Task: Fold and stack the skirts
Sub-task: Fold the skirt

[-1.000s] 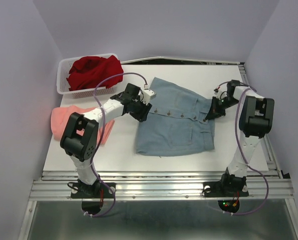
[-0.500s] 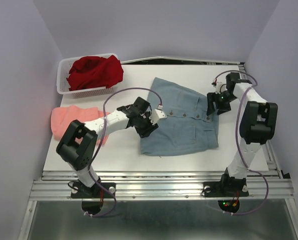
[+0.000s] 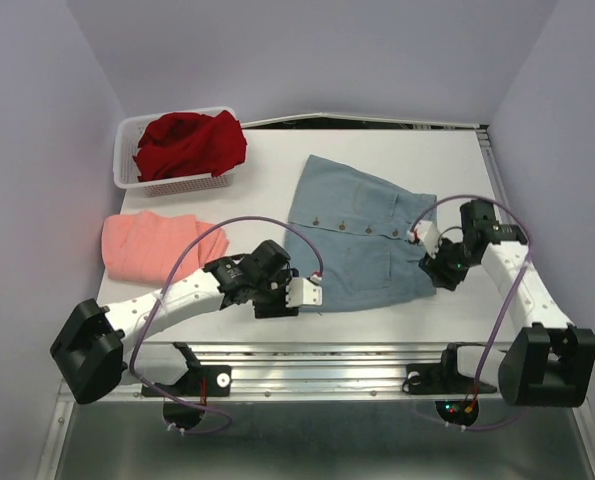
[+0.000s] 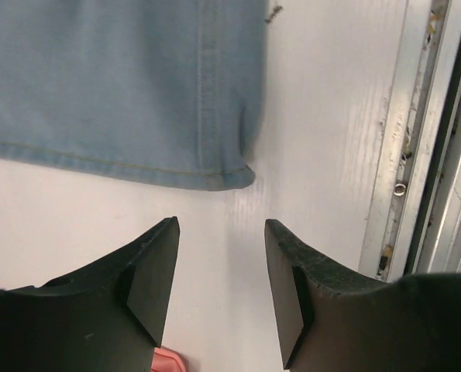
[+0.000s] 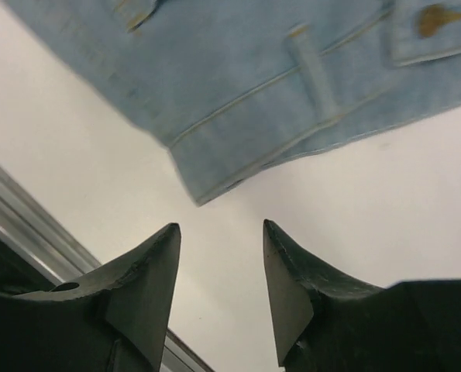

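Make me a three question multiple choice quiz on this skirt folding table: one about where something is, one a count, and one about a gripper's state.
1. Where is the dark red skirt?
A. Spread flat in the middle.
B. In the white basket.
C. Hanging off the near edge.

2. How many skirts lie outside the basket?
A. Three.
B. One.
C. Two.

3. How do the left gripper's jaws stand?
A. Open, with nothing between them.
B. Shut on cloth.
C. Out of view.

Answers:
1 B, it is bunched inside the basket at the far left.
2 C, the salmon-pink skirt and the blue-grey skirt lie on the table.
3 A, the left wrist view shows bare table between them, with the blue-grey hem just ahead.
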Available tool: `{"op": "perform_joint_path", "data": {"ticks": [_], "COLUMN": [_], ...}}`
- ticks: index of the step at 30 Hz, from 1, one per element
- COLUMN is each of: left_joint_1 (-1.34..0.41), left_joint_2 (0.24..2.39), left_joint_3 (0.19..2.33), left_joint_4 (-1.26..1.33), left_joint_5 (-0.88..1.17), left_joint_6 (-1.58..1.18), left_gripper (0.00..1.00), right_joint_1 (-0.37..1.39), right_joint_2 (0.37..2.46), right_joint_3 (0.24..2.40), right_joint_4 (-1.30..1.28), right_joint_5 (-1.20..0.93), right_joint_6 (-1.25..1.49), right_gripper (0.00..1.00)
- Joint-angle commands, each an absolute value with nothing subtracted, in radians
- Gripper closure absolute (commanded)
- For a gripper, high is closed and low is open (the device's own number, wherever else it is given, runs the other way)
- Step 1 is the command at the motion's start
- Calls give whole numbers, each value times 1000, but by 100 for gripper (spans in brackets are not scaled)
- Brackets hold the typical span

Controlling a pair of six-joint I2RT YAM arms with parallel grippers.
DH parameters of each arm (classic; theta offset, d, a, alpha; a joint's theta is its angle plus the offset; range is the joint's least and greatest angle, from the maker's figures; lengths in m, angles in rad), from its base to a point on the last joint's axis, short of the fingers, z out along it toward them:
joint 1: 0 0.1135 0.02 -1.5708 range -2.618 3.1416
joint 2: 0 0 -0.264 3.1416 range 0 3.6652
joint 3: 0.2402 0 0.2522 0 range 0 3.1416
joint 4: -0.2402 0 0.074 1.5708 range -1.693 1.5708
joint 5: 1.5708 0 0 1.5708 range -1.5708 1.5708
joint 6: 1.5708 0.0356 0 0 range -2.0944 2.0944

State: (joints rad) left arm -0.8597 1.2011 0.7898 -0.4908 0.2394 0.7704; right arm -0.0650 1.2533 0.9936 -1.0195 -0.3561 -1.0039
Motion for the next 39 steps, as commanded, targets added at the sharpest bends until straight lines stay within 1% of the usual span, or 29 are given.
{"op": "perform_joint_path", "data": {"ticks": [1, 3, 5, 10, 14, 15, 17, 19, 21, 22, 23, 24, 25, 27, 29, 32, 36, 39], "left_joint_1": [-906, -963, -973, -983, -985, -985, -983, -983, -983, -983, -982, -973, -962, -915, -876, -856, -857, -856], "left_joint_2": [1213, 1233, 1265, 1307, 1411, 1422, 1433, 1427, 1401, 1387, 1350, 1330, 1303, 1211, 1157, 1051, 1063, 1100], "left_joint_3": [755, 724, 703, 646, 637, 635, 620, 603, 592, 586, 575, 577, 577, 600, 646, 655, 676, 750], "left_joint_4": [-453, -372, -321, -196, -149, -144, -133, -133, -144, -149, -167, -185, -208, -297, -371, -463, -512, -546], "left_joint_5": [200, 151, 85, 29, -49, -61, -100, -118, -118, -114, -112, -107, -79, -43, 43, 72, 109, 179], "left_joint_6": [766, 750, 742, 794, 799, 799, 796, 793, 790, 790, 788, 792, 796, 821, 841, 911, 923, 904], "left_gripper": [37, 36, 36, 36, 42, 45, 47, 55, 65, 78, 86, 100, 100, 100, 100, 100, 100, 100], "right_joint_1": [-46, -26, -14, 18, 64, 83, 93, 94, 94, 94, 94, 94, 94, 94, 94, 94, 94, 94], "right_joint_2": [1135, 1097, 1066, 1074, 1088, 1092, 1103, 1123, 1134, 1143, 1146, 1147, 1149, 1135, 1102, 1074, 1107, 1135], "right_joint_3": [820, 743, 712, 675, 609, 592, 545, 520, 503, 505, 518, 532, 549, 596, 630, 695, 770, 824], "right_joint_4": [-944, -882, -845, -799, -713, -663, -591, -546, -503, -499, -497, -514, -529, -567, -606, -693, -764, -804], "right_joint_5": [-339, -337, -345, -362, -319, -290, -243, -216, -190, -184, -180, -172, -166, -158, -176, -228, -262, -281], "right_joint_6": [-1248, -1255, -1258, -1272, -1278, -1278, -1290, -1292, -1286, -1279, -1257, -1244, -1235, -1207, -1197, -1192, -1193, -1174], "right_gripper": [47, 45, 43, 41, 39, 38, 39, 44, 51, 63, 71, 90, 98, 99, 99, 99, 99, 99]}}
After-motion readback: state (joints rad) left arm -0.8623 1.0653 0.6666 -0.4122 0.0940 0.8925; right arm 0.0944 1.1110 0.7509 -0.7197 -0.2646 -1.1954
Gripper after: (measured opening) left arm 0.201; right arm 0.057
